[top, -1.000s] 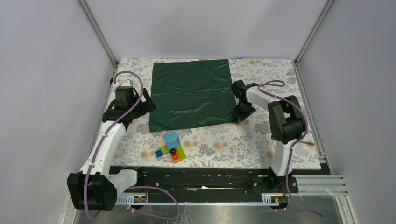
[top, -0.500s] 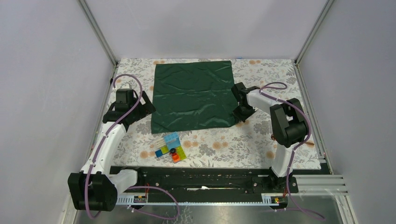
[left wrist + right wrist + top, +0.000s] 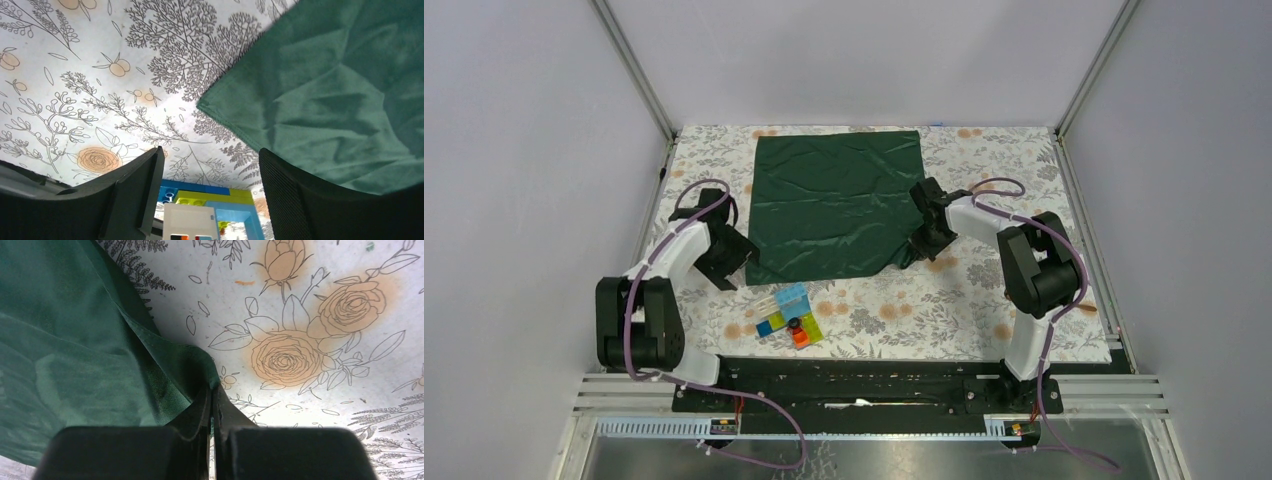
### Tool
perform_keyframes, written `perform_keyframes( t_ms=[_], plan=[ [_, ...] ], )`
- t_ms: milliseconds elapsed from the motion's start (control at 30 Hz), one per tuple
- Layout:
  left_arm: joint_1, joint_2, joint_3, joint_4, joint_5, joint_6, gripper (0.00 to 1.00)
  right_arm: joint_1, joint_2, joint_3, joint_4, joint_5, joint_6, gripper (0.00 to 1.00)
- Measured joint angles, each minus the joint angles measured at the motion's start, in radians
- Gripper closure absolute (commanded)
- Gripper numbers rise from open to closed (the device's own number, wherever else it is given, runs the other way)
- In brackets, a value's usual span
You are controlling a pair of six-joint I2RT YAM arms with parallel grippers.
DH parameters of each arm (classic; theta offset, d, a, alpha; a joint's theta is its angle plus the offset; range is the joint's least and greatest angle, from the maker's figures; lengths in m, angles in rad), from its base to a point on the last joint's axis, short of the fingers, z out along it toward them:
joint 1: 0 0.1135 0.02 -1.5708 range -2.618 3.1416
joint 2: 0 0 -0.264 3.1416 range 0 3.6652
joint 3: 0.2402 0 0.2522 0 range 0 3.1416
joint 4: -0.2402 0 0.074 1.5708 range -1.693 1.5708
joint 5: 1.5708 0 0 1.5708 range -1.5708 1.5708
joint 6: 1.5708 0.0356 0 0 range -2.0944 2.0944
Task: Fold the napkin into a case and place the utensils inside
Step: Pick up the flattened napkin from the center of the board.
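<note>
Floral table covering in a grey-walled cell; the dark green napkin lies spread toward the far side, with an arm at each near corner.
Right gripper has its jaws pressed together, pinching the napkin's near-right corner, and the cloth is bunched and lifted off the table there. Left gripper has its jaws spread with nothing between them, at the near-left corner, which lies flat, apart from the fingers. Napkin's far edge runs close to the table's far edge. Bare floral strips show left and right of the cloth, and another band lies near of it. Colourful plastic blocks sit in that near band, just beside the left gripper.
</note>
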Motion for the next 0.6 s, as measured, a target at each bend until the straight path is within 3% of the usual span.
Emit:
perform_keyframes(
  t_ms=[133,367,600],
  plan=[
    [0.0,0.084,0.066,-0.029,-0.035,-0.059,0.37,0.0,-0.008,-0.016,0.028,-0.019,0.002,1.0],
    [0.0,0.204,0.108,-0.019,-0.056,-0.116,0.43,0.0,-0.006,-0.02,0.057,-0.05,0.0,1.0],
    [0.0,0.211,0.098,0.003,-0.071,-0.143,0.42,-0.002,-0.002,-0.022,0.074,-0.074,-0.012,1.0]
  ],
)
